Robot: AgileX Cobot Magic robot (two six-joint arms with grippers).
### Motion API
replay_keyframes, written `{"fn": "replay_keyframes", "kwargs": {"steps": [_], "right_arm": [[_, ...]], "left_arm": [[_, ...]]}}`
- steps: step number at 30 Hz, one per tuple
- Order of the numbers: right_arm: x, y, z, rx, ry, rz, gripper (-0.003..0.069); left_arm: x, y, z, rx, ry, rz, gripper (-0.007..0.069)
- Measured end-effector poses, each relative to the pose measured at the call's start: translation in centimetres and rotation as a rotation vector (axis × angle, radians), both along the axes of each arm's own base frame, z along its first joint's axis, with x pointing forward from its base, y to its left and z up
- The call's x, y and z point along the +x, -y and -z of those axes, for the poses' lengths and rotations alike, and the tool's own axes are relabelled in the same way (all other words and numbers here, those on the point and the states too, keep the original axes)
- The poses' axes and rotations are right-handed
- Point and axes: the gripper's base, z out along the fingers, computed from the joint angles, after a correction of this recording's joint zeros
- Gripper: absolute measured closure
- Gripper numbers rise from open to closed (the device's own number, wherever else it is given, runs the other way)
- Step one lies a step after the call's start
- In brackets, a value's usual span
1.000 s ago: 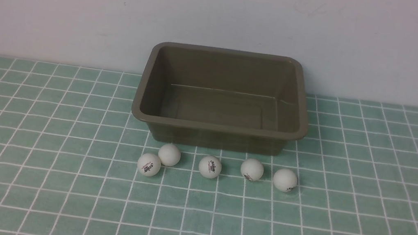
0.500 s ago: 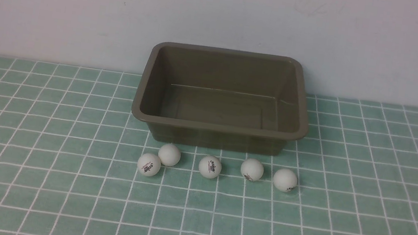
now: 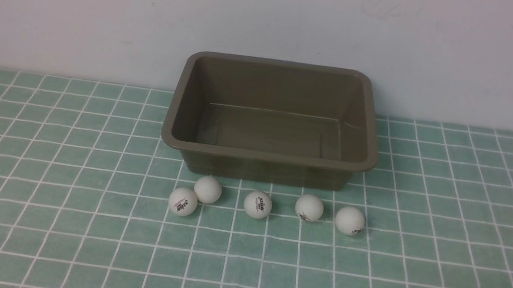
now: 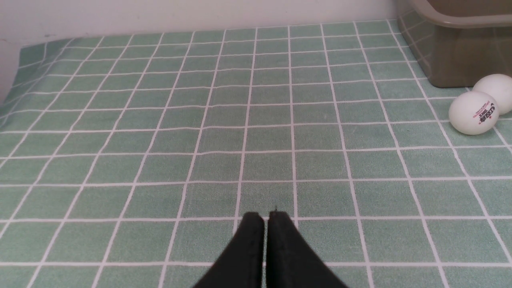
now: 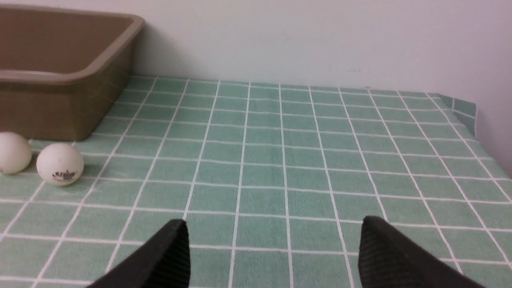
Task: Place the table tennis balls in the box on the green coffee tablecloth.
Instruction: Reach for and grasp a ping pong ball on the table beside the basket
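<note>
5 table tennis balls (image 5: 60, 164) beside box (image 5: 60, 108), well apart from right gripper (image 5: 274, 222).

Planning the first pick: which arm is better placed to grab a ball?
Right, probably: the right gripper is open, with the rightmost small white matte ball nearby; the left gripper is shut.

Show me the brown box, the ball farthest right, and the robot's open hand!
box (image 3: 267, 156): front view, near rim.
rightmost ball (image 3: 349, 221): front view, its middle.
right hand (image 5: 274, 224): right wrist view, midway between its open fingertips.
</note>
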Motion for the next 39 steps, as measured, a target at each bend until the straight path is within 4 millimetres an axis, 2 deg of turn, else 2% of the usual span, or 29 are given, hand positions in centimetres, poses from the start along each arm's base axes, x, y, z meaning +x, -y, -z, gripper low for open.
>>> {"fn": "replay_keyframes", "kwargs": {"steps": [5,9,13,24,39], "right_arm": [[-1.3,-0.1,-5.8,0.072,0.170,-0.008,0.0146],[-2.7,-0.3,-8.3,0.097,0.131,-0.019,0.0146],[-4.0,-0.5,-9.6,0.111,0.061,-0.030,0.0146],[-4.5,-1.5,-10.0,0.248,0.017,-0.123,0.0146],[-4.5,-1.7,-10.0,0.271,0.014,-0.140,0.0146]], "left_arm": [[0.0,0.0,0.0,0.000,0.000,0.000,0.0629],[0.0,0.0,0.0,0.000,0.000,0.000,0.0629],[0.0,0.0,0.0,0.000,0.000,0.000,0.0629],[0.0,0.0,0.0,0.000,0.000,0.000,0.0629],[0.0,0.0,0.0,0.000,0.000,0.000,0.0629]]}}
